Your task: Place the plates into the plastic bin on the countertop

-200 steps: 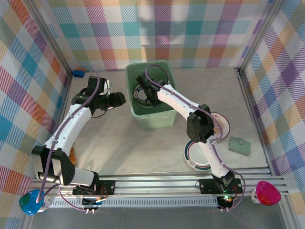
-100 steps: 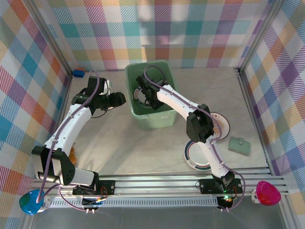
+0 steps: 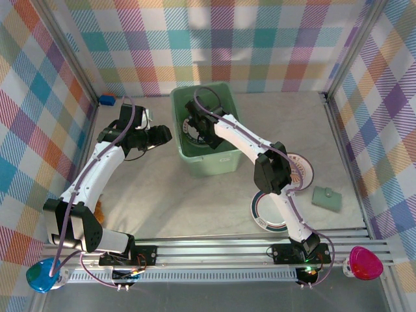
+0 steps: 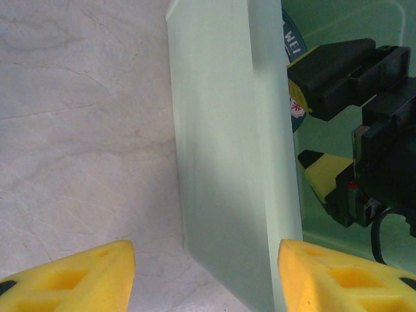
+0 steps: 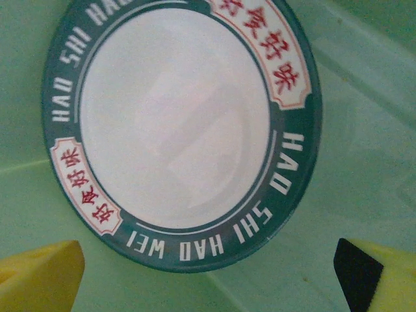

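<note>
The mint-green plastic bin [image 3: 211, 166] stands at the back middle of the countertop [image 3: 162, 188]. A plate [image 3: 192, 127] with a dark green lettered rim lies inside it, flat on the bin's floor. My right gripper [image 3: 207, 127] hangs open inside the bin just over that plate [image 5: 182, 123], yellow fingers [image 5: 39, 276] clear of its edge. My left gripper [image 4: 208, 279] is open, held above the counter to the left of the bin. Two more plates, one patterned [image 3: 302, 170] and one green-rimmed [image 3: 265, 213], lie on the counter at the right.
A small flat green lid [image 3: 327, 197] lies at the far right, near the plaid wall. A blue object [image 3: 107, 100] sits in the back left corner. An orange item [image 3: 101, 209] peeks out under the left arm. The metal rail [image 3: 214, 250] runs along the near edge.
My right gripper has gone from shut to wide open and let go of the green-rimmed plate, which now rests in the bin. The left arm has not moved.
</note>
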Robot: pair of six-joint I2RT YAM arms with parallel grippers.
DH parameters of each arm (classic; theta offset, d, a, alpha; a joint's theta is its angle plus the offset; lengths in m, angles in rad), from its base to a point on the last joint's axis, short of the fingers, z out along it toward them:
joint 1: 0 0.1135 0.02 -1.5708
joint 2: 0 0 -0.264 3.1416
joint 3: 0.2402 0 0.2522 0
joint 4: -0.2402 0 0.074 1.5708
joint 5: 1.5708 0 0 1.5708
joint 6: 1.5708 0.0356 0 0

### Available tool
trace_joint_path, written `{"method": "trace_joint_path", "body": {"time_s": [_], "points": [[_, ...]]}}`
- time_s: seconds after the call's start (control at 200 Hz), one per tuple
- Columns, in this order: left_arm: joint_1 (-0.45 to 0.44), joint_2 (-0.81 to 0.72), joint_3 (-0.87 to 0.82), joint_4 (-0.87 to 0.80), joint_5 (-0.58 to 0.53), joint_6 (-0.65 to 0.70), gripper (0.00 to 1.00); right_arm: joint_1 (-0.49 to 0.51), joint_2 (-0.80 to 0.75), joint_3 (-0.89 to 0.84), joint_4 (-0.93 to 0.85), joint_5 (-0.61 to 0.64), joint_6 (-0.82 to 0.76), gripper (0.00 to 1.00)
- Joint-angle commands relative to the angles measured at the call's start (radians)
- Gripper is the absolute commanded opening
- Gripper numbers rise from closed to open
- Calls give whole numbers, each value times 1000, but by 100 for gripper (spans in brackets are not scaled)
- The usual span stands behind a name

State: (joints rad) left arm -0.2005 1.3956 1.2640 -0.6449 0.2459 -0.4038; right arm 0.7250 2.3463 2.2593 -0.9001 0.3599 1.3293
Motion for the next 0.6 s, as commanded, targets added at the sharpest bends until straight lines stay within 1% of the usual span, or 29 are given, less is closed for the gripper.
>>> {"method": "trace_joint_path", "body": {"time_s": [0.0,0.09,0.15,0.26,0.35,0.395,0.46,0.53,0.595], "points": [[9,-22,20,2,16,-18,60,-2,-127,-16,33,44,-178,99],[9,-33,23,2,14,-21,60,-1,-202,-73,60,52,-278,99],[6,-43,21,1,8,-26,60,-2,-264,-138,117,31,-373,99],[-6,-62,11,1,0,-36,60,-9,-411,-301,260,-66,-565,99],[-25,-71,13,-9,-8,-39,60,-34,-565,-456,352,-147,-696,99],[-38,-78,16,-15,-22,-38,61,-60,-640,-532,378,-185,-735,100],[-58,-91,14,-15,-41,-39,61,-116,-752,-634,389,-231,-758,96],[-80,-104,6,-11,-62,-45,62,-200,-868,-751,383,-273,-764,92],[-102,-114,-3,-6,-77,-51,62,-289,-962,-850,349,-298,-781,91]]}}
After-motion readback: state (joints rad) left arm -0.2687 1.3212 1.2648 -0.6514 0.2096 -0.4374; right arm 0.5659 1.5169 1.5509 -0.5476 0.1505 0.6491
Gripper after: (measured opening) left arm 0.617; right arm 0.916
